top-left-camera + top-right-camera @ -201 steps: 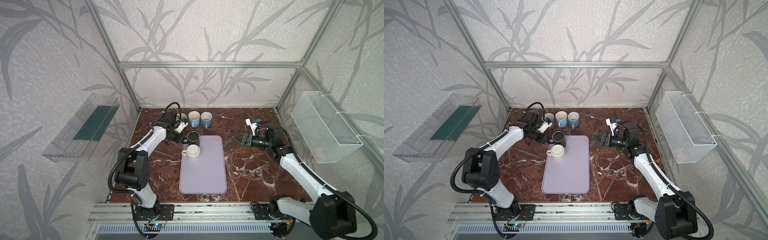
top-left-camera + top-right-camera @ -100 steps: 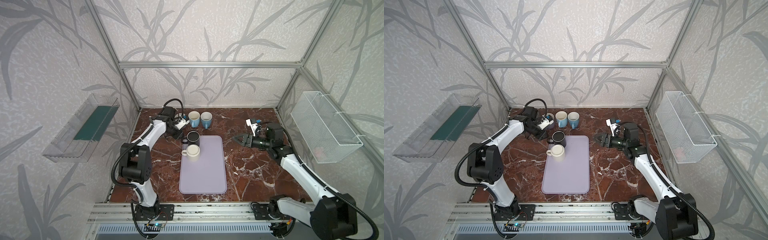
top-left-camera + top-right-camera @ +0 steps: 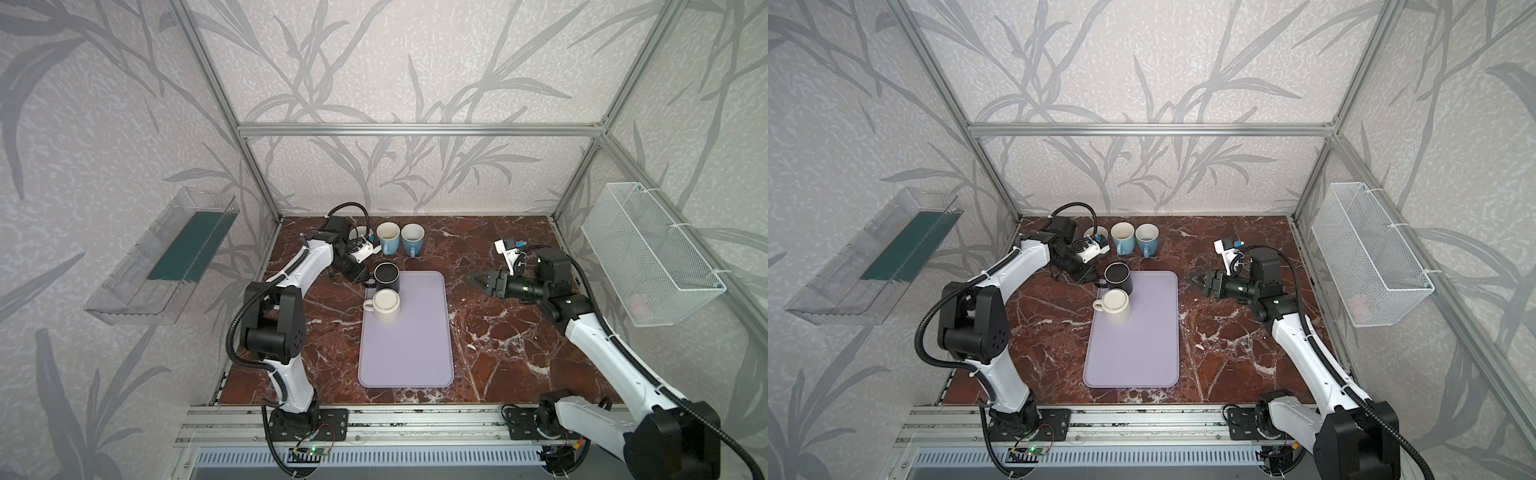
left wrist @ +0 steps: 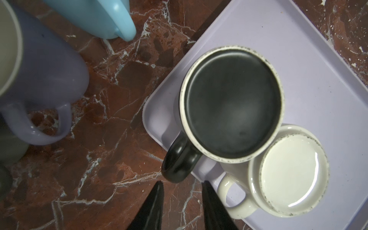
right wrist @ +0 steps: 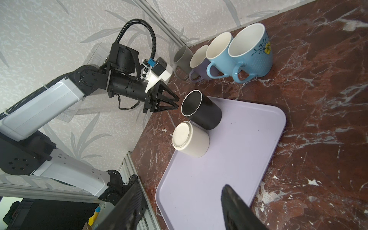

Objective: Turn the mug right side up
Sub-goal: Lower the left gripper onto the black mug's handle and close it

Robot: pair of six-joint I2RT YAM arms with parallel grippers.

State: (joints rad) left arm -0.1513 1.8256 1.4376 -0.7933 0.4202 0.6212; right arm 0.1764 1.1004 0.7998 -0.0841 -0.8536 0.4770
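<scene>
Tray (image 3: 409,345) w/ black mug (image 3: 386,274) upright, empty; cream mug (image 3: 386,305) inverted. L hand (image 4: 182,185), R hand (image 3: 473,279) part-open, empty.

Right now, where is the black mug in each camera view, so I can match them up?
In a top view: black mug left of centre, on the tray's far left corner.
In a top view: same corner, black mug a little further left.
Left wrist: mid-picture, just past the left gripper.
Right wrist: mid-picture, facing the left gripper.
Shared landmark: the white mug right beside it.
</scene>
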